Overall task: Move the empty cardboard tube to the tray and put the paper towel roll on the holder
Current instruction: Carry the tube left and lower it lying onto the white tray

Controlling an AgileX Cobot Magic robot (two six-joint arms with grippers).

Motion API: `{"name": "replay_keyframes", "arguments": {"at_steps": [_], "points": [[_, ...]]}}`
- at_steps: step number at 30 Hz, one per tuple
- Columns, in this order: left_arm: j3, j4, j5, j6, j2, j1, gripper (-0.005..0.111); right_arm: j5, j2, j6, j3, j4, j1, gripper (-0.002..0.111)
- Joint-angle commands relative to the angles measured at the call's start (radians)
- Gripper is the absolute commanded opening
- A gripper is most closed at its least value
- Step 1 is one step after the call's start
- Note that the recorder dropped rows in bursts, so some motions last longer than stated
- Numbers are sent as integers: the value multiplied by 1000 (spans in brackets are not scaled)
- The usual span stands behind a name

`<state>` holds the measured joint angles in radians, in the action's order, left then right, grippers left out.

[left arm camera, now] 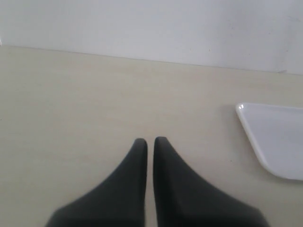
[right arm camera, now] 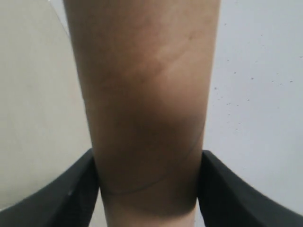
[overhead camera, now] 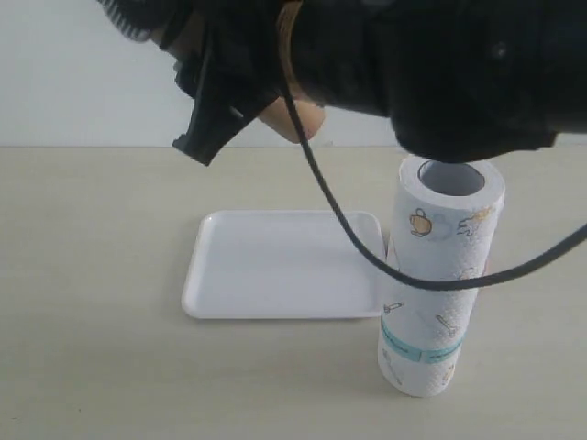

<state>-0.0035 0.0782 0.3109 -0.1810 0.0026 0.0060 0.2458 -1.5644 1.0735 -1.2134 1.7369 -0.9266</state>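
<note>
My right gripper is shut on the empty cardboard tube, a plain brown cylinder that fills the right wrist view between the two black fingers. In the exterior view that gripper hangs high above the table, past the tray's far side, and only a brown bit of the tube shows beside it. The white tray lies flat mid-table with nothing in it. The paper towel roll stands upright just right of the tray. My left gripper is shut with nothing in it, over bare table. The holder is out of view.
The right arm and its black cable cross in front of the tray and the roll in the exterior view. A corner of the tray shows in the left wrist view. A white wall backs the beige table.
</note>
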Motion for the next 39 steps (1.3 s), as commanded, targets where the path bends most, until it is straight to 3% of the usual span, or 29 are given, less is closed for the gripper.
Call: {"name": "replay_keyframes", "arguments": {"at_steps": [1,7,14,19,29,39], "points": [[4,-7,-1,4,-3,2,4,26,-71,-75,-27,-41,-3,0],[4,-7,-1,4,-3,2,4,195,-196,-546,-78,-357,-56,0],[4,-7,-1,4,-3,2,4,457,-420,-869,-282,-608,-103,0],[4,-7,-1,4,-3,2,4,581,-528,-944,-366,-702,-94,0],[4,-7,-1,4,-3,2,4,508,-552,-1060,-369,-942,36,0],[4,-7,-1,4,-3,2,4,485,-609,-1143,-369,-966,36,0]]}}
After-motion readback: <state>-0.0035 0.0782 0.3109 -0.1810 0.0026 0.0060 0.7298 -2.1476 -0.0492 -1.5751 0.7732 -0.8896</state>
